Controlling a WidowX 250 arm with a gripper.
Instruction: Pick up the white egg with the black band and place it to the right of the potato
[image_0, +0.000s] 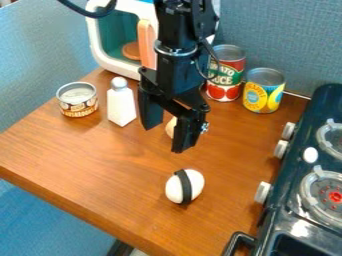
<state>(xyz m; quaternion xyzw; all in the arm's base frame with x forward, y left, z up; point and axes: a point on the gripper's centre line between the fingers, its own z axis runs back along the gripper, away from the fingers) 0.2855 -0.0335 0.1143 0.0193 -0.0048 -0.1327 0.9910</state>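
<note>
The black gripper (165, 136) hangs over the middle of the wooden table, its two fingers apart. Partly hidden behind them is a small beige object (171, 127); whether they touch it I cannot tell. Below the gripper, nearer the table's front, lies a white egg-shaped thing with a black band (194, 182). A white bottle with a rounded top (121, 106) stands upright just left of the gripper, and farther left is a short can (78, 101).
A red tomato can (226, 75) and a yellow can (263, 92) stand at the back right. The white toy microwave (97, 37) is open behind the arm, with orange and brown pieces at its opening. A dark toy stove (288, 182) borders the table's right side.
</note>
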